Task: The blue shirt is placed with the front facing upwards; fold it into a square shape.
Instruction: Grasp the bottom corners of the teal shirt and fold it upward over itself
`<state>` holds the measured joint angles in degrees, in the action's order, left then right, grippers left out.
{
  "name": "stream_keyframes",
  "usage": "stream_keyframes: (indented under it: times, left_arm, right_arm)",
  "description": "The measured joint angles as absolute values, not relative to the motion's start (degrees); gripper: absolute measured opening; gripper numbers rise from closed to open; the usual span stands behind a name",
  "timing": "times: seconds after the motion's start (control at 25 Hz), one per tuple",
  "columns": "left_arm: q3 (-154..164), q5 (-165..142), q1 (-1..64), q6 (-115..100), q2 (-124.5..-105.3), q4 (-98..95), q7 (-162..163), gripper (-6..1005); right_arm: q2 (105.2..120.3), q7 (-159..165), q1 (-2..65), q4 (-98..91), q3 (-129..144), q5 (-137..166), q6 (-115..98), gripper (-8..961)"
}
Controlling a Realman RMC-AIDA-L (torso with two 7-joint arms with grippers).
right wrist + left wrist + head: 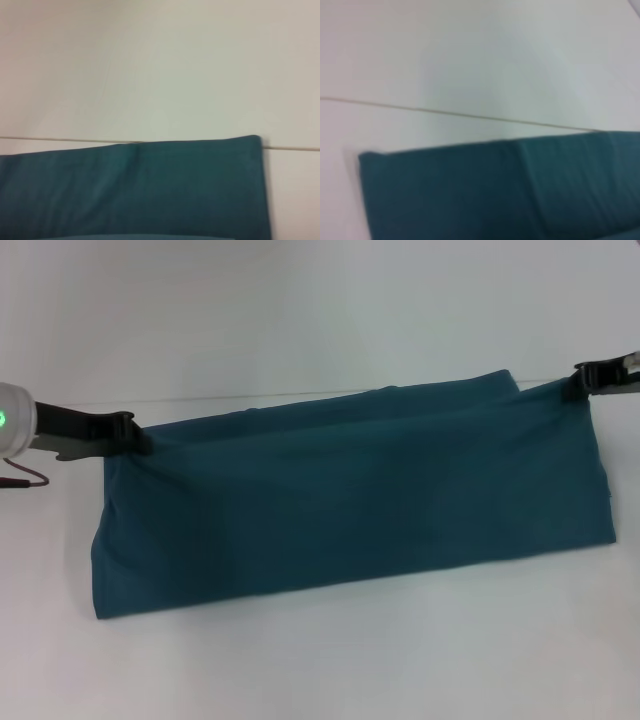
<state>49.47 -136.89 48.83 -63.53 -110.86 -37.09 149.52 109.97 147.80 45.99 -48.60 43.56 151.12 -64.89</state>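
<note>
The left pincer and right pincer each clench an upper corner of the shirt. Held apart, they keep the fold taut, so it should land flat on the table.

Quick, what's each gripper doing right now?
Left gripper: shut on the blue shirt, at its left corner.
Right gripper: shut on the blue shirt's right corner.

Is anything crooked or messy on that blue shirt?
A little. The dark teal-blue cotton shirt sits tilted on the white table, its right end farther back than its left. The left tool and right tool pinch its upper corners.
</note>
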Motion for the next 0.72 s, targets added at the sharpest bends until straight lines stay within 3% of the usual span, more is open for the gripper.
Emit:
stream_keyframes:
  times: [0.4,0.72]
  left_arm:
    - [50.4,-141.3,48.7,-48.7,-115.32,-37.0,149.2,42]
    - [50.4,-142.3,49.4,-43.5,-116.79,-36.8,148.5,42]
  right_arm:
    - [111.19,149.4,46.5,-44.7,44.1,153.6,-53.5,48]
    - [112.23,149.3,49.1,-38.0,47.6,153.6,-42.2,48]
